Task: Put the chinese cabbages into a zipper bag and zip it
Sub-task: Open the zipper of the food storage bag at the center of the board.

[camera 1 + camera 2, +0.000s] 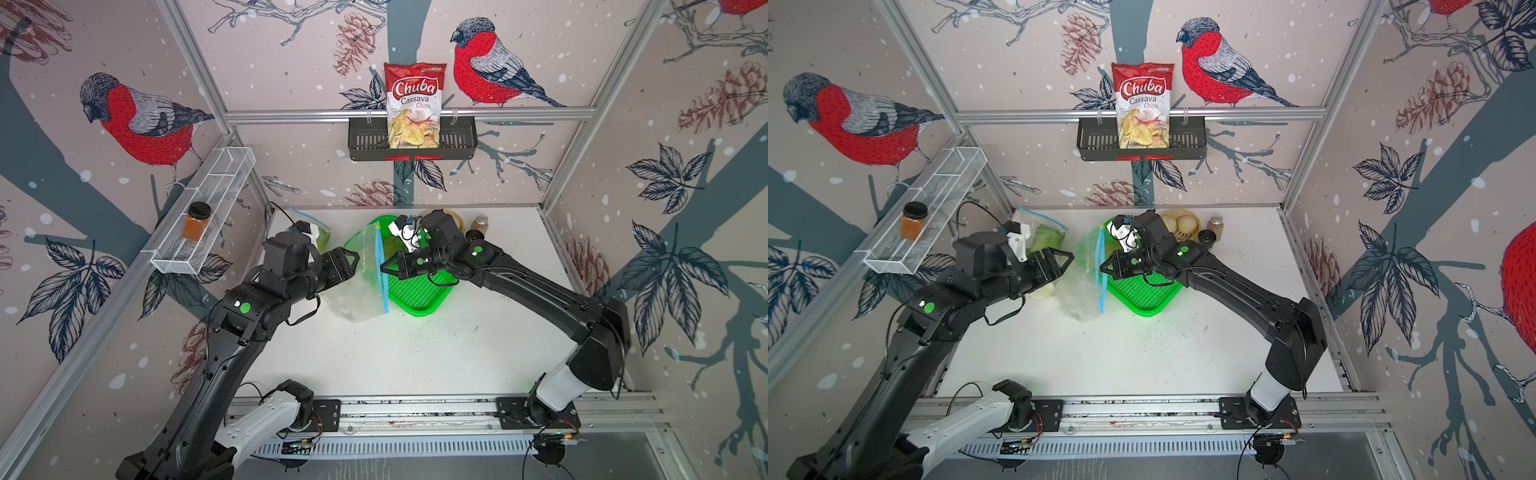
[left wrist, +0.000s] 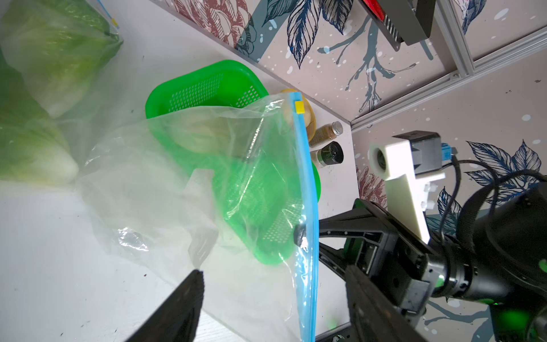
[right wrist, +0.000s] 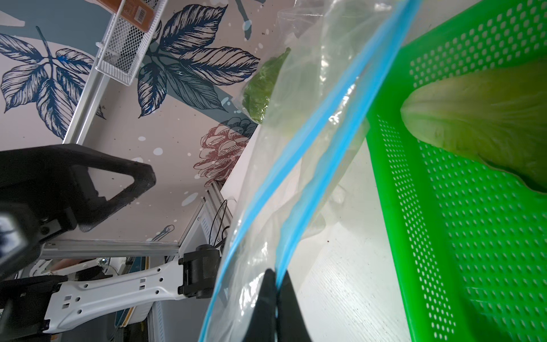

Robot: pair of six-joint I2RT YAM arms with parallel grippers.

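Note:
A clear zipper bag (image 1: pixel 359 286) with a blue zip strip (image 1: pixel 383 266) hangs from my right gripper over the white table and the left part of the green tray (image 1: pixel 419 291). My right gripper (image 1: pixel 383 268) is shut on one blue lip of the bag's mouth, as the right wrist view shows (image 3: pixel 276 275). My left gripper (image 1: pixel 351 272) is open beside the bag, and the bag's zip edge (image 2: pixel 307 266) lies ahead of its wide-apart fingers (image 2: pixel 189 296). One chinese cabbage (image 3: pixel 479 118) lies in the tray. Another chinese cabbage (image 1: pixel 1044 291) lies on the table under the left gripper.
A second zipper bag holding a cabbage (image 1: pixel 1046 237) lies at the back left. A basket of pale buns (image 1: pixel 1179 224) and two small jars (image 1: pixel 1214 224) stand at the back. A wire shelf with a jar (image 1: pixel 197 222) and a black basket with chips (image 1: pixel 413 104) hang on the walls.

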